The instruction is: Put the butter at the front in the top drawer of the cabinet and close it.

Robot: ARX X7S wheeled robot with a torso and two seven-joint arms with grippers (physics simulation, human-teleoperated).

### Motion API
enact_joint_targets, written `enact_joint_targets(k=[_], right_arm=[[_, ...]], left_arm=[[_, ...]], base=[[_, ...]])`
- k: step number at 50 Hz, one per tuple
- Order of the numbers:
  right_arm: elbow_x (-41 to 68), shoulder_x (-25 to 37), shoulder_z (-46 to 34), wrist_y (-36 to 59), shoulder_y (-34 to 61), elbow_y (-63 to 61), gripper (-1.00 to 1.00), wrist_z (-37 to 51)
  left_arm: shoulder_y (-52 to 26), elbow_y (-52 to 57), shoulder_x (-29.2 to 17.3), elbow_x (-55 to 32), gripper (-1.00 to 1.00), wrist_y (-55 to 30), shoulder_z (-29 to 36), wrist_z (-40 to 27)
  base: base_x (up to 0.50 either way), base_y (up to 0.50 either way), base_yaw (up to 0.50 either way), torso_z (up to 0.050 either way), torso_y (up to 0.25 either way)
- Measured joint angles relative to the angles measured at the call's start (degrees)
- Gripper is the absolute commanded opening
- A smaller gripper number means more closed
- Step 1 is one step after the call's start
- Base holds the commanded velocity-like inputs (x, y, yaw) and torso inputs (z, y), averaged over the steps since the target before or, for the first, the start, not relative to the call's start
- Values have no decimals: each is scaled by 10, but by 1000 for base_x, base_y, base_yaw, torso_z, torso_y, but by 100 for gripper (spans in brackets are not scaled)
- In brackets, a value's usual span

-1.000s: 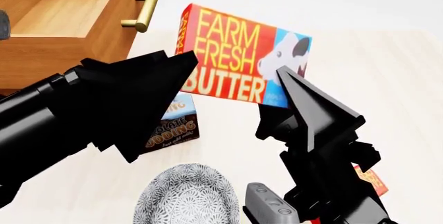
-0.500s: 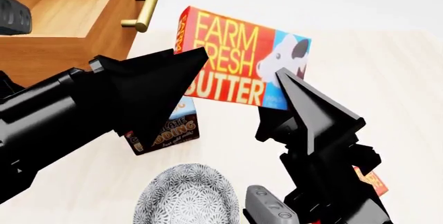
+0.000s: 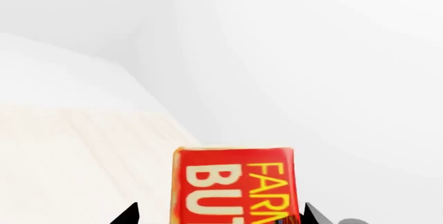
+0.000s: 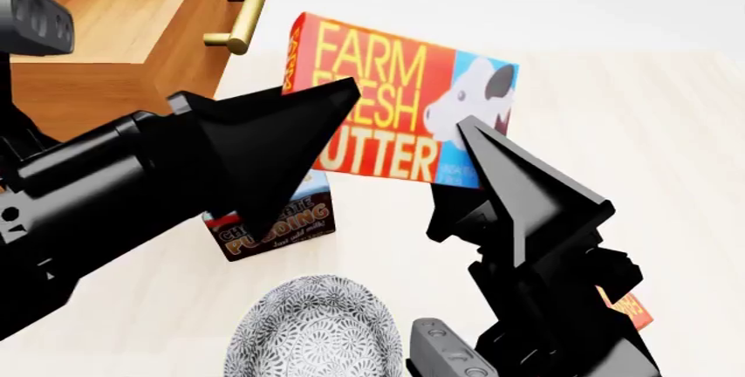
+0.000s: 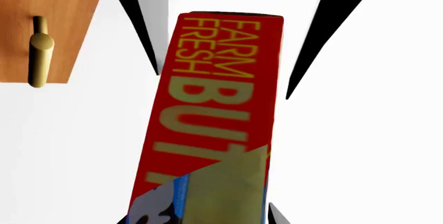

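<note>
The butter [image 4: 396, 106], a red "Farm Fresh Butter" box with a cow picture, hangs tilted above the table. My right gripper [image 4: 477, 154] is shut on its lower right corner; in the right wrist view the butter [image 5: 215, 105] runs out from between that gripper's [image 5: 201, 219] jaws. My left gripper [image 4: 338, 102] is open at the box's left end. In the left wrist view the butter [image 3: 235, 182] stands between its [image 3: 218, 216] spread tips without contact on one side. The top drawer [image 4: 105, 89] stands open at the far left, brass handle [image 4: 239, 19] toward the butter. The rest of the cabinet is out of view.
A chocolate pudding box [image 4: 274, 224] stands on the table under the left gripper. A patterned grey bowl [image 4: 314, 329] sits at the near edge. Another red box [image 4: 625, 305] peeks from behind the right arm. The left gripper's fingers [image 5: 339, 6] and the drawer handle [image 5: 38, 53] show in the right wrist view.
My left gripper has moved right and up to the butter's left end. The butter has shifted slightly left and down with the right gripper. More of the left arm shows at the top left.
</note>
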Motion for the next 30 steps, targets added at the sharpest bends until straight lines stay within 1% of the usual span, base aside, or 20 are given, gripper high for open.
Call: enact_joint_targets(k=[30], right_arm=[[-17, -2, -3, 3, -7, -3, -100, -15]], left_arm=[[-2, -18, 22, 7, 100, -9, 11, 10]], base=[[0, 0, 0, 0, 1]])
